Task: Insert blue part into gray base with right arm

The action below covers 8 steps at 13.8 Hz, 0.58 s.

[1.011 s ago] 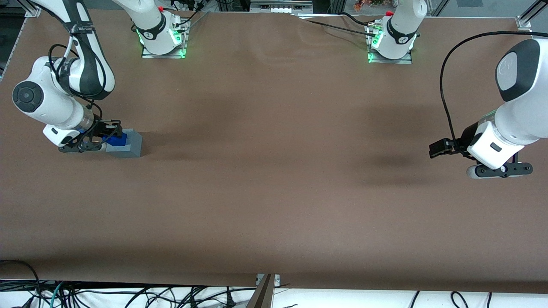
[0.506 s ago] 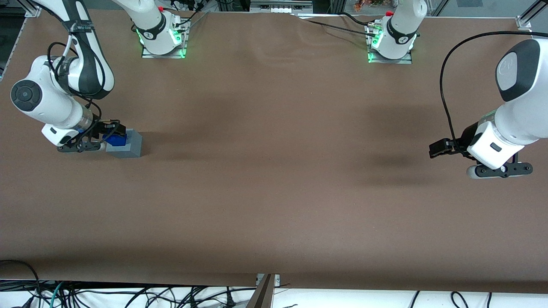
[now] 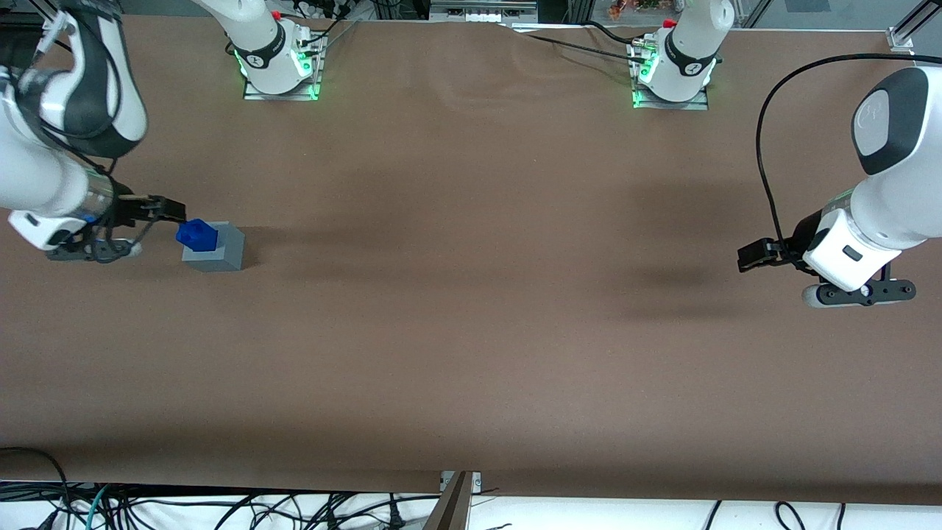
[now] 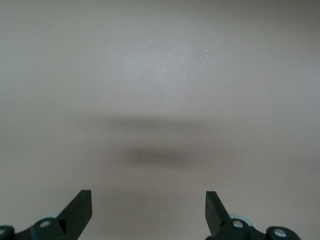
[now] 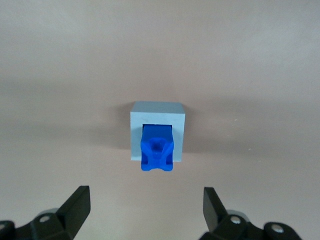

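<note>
standing in the gray base (image 3: 214, 250), front view: blue part (image 3: 196, 234), top poking above the cube's top face, toward the working arm's end of the table. gripper (image 3: 158, 210) well above the part, apart from it, holding nothing. right arm (image 3: 44, 177) rises from it toward the table's end. brown table (image 3: 471, 331) under all.

right wrist view: fingers (image 5: 75, 207) spread wide, released, nothing between them. blue part (image 5: 157, 148) lies straight ahead of the pincer, centred between the fingers, its body overlapping the base's nearer edge. gray base (image 5: 157, 112) around it. part looks seated but perhaps not fully sunk; any further press would go straight ahead.

left wrist view: bare table only.
</note>
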{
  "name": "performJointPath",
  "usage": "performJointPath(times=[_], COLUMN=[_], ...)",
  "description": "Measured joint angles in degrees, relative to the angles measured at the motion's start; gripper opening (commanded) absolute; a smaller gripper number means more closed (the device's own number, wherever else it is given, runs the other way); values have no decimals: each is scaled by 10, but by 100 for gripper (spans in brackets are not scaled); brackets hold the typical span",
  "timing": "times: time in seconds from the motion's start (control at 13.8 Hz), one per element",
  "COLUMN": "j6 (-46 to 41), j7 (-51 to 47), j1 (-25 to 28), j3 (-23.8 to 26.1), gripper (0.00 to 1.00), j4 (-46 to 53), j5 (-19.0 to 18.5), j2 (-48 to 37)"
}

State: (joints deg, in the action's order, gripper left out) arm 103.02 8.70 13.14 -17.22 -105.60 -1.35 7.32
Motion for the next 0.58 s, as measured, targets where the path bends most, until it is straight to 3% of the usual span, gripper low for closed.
performJointPath(times=[0.29,0.58], j6=[-48,-60], j7=[-2,-3], j1=[12,2], j3=[16,38], gripper=[100,100], j4=[111,156], j5=[1,4], j2=[2,13])
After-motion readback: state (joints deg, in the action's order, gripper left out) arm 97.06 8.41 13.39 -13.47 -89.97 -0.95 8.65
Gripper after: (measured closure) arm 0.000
